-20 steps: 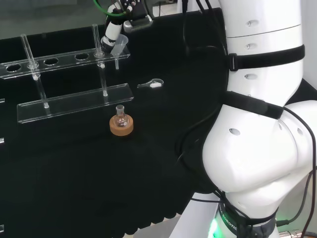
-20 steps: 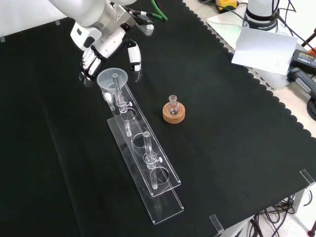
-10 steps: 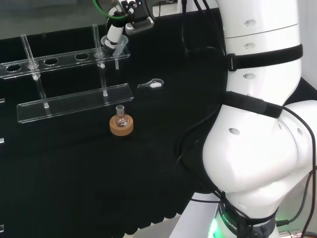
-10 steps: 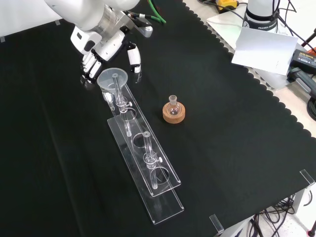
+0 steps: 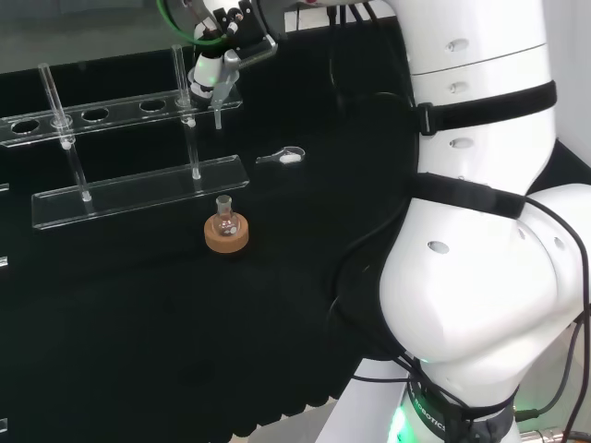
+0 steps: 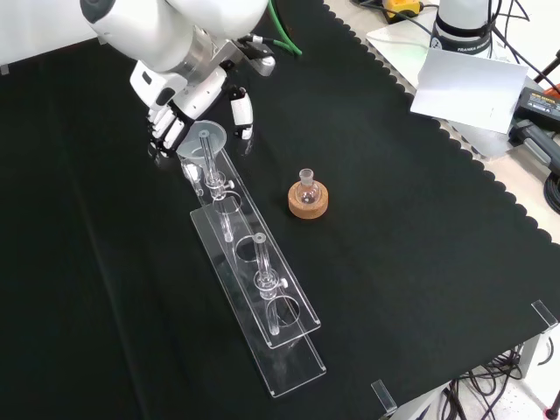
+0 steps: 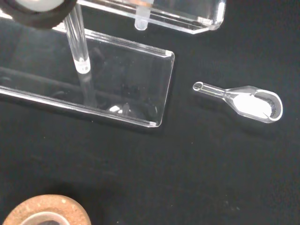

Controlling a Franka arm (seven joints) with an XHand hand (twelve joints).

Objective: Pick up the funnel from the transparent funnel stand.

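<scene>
Closing around the funnel, the hand has fingers curled behind its bowl and the thumb on the other side. The funnel sits in the end hole of the stand, apparently not lifted yet. On the tabletop: one funnel, one stand, one flask on one cork ring, one small scoop.

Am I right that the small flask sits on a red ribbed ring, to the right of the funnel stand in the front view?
Not quite: the ring is cork, not red and ribbed. The front view shows the small flask on a tan cork ring, to the right of the funnel stand as you said.
</scene>
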